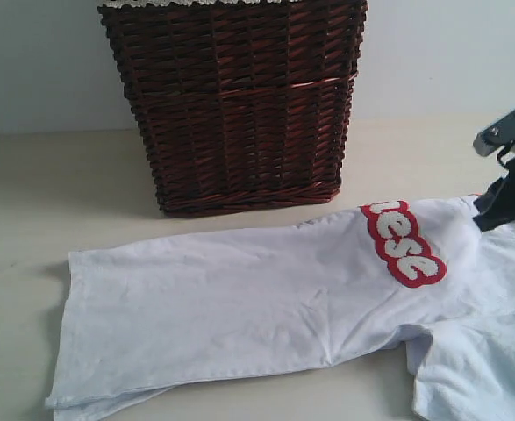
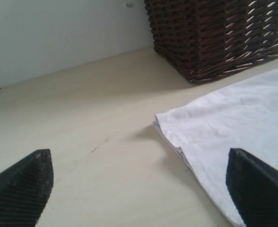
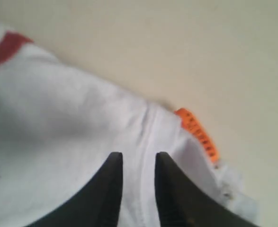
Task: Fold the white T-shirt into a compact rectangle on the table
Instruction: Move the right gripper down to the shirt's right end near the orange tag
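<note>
White cotton T-shirt [image 1: 239, 298]: nearest, flat on pale cream table [image 1: 29, 193], hem left; limp, light, creases easily.
Left gripper [image 2: 139, 189]: jaws wide, empty; hem corner offers hold.
Dark wicker basket [image 1: 235, 105]: behind shirt.
Right gripper [image 3: 139, 158]: jaws slightly parted over collar; grip unclear.

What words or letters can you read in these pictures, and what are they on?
"ese", after a partly hidden letter: fuzzy white letters on the red band of the white T-shirt.
Tiny dark marks on the orange tag at the shirt's edge: too blurred to read.
Nothing else shows any writing.
</note>
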Robot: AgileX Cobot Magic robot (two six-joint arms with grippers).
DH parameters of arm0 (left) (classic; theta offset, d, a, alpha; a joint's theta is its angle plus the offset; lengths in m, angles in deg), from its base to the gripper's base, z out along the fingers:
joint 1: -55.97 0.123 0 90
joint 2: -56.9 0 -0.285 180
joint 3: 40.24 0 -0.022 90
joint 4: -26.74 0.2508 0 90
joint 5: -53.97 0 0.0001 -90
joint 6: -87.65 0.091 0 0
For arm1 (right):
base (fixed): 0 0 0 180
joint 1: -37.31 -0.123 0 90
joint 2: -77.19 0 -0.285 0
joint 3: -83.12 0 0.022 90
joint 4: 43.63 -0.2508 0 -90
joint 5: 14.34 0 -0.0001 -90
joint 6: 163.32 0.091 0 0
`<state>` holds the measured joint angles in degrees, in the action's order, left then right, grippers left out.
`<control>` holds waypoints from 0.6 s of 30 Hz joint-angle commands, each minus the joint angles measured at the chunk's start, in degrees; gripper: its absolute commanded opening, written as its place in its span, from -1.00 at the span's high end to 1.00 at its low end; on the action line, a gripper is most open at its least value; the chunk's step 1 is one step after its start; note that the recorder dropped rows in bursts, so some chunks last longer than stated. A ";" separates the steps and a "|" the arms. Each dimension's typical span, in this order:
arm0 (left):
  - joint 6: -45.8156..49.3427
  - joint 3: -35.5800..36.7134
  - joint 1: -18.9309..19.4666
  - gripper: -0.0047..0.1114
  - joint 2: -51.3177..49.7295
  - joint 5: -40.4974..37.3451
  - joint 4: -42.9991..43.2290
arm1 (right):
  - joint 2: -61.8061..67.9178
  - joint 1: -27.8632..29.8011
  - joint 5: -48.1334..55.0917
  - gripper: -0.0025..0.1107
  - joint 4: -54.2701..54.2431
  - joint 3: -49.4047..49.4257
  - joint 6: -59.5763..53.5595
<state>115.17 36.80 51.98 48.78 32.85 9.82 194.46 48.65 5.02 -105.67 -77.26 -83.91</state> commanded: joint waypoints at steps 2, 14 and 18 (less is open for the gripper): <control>-0.08 0.18 0.25 -0.70 0.34 0.19 0.02 | -10.74 -0.03 5.30 0.18 8.83 -0.53 0.45; -0.08 0.18 0.25 -0.70 0.34 0.19 0.02 | -20.47 -12.72 39.11 0.21 41.46 21.09 9.76; -0.08 0.18 0.25 -0.70 0.34 0.19 0.02 | -20.47 -12.72 33.08 0.21 41.93 25.95 9.76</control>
<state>115.17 36.80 51.98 48.78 32.85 9.82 174.30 36.00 41.39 -64.33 -53.43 -74.38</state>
